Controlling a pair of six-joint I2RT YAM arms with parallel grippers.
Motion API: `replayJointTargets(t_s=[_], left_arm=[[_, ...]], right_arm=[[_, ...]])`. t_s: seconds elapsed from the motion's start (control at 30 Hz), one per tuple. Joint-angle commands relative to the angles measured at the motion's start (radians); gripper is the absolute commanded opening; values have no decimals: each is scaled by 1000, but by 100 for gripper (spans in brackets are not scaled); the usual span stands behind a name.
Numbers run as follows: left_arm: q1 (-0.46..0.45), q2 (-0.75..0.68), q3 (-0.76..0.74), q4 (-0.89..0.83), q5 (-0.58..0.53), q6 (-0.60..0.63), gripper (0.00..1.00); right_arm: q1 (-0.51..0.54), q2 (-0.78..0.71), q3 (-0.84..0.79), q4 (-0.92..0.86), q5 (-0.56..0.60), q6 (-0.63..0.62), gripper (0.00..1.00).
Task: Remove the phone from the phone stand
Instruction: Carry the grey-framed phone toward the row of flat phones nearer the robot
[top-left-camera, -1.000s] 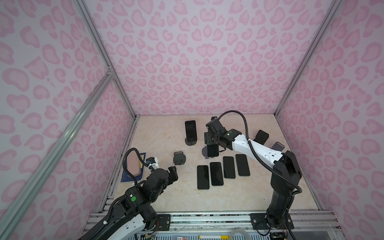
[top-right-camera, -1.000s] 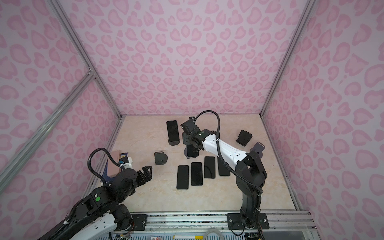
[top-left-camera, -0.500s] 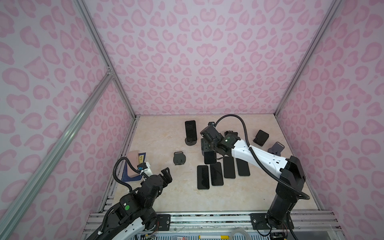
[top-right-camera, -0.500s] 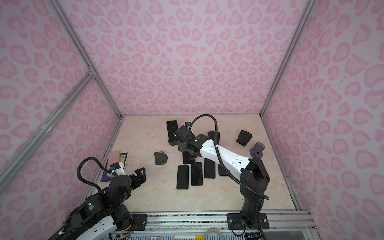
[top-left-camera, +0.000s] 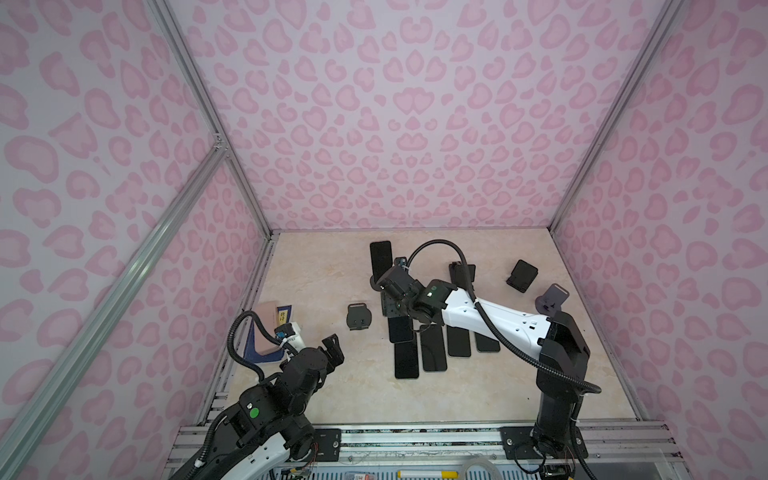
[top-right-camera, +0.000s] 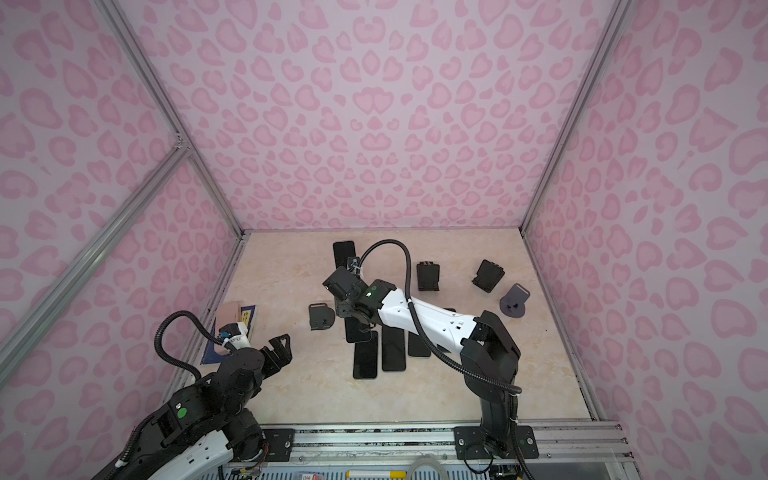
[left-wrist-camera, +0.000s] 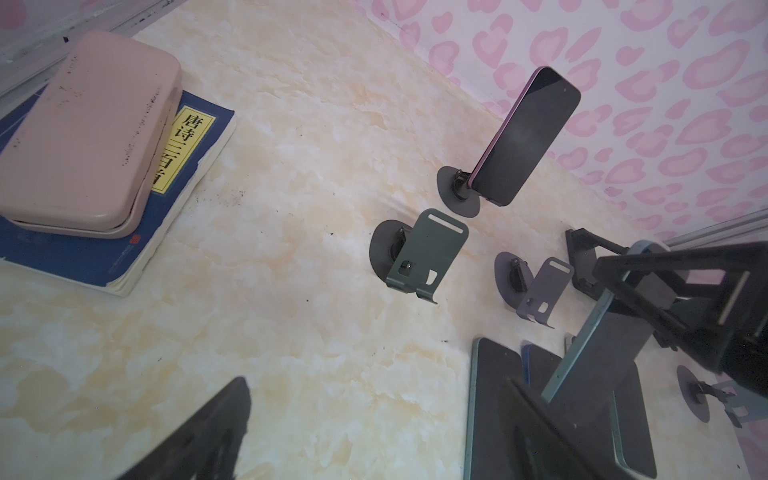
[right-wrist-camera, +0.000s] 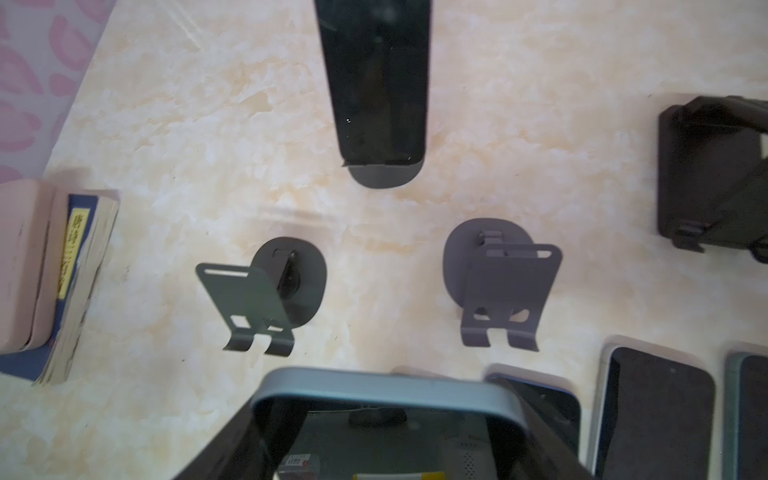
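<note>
The right gripper (left-wrist-camera: 619, 282) is pinching the blue-edged phone (left-wrist-camera: 598, 345), holding it tilted over the flat phones (top-left-camera: 434, 353), perhaps touching them, clear of the empty grey stand (right-wrist-camera: 507, 291), while the left gripper (top-left-camera: 334, 351) is hovering well apart, jaws spread wide.

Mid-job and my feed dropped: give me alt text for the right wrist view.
The right claw grips a blue-edged phone in the foreground. Beyond it on the marble table sit an empty green stand and an empty purple stand, with a dark phone propped on a third stand. More phones lie flat alongside.
</note>
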Motion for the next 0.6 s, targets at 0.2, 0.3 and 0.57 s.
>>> replayJointTargets(t_s=[0.2,0.3,0.57], left_arm=[[1,-42,11,-35,-27,-35,97],[1,-55,7,-41,-27,-45,97],[1,-95,-11,-43,-21,-64,98]], right_arm=[[77,30,-36,78,53,103,66],[91,39,-35,67,52,136,66],[126,91,16,-24,70,231,65]])
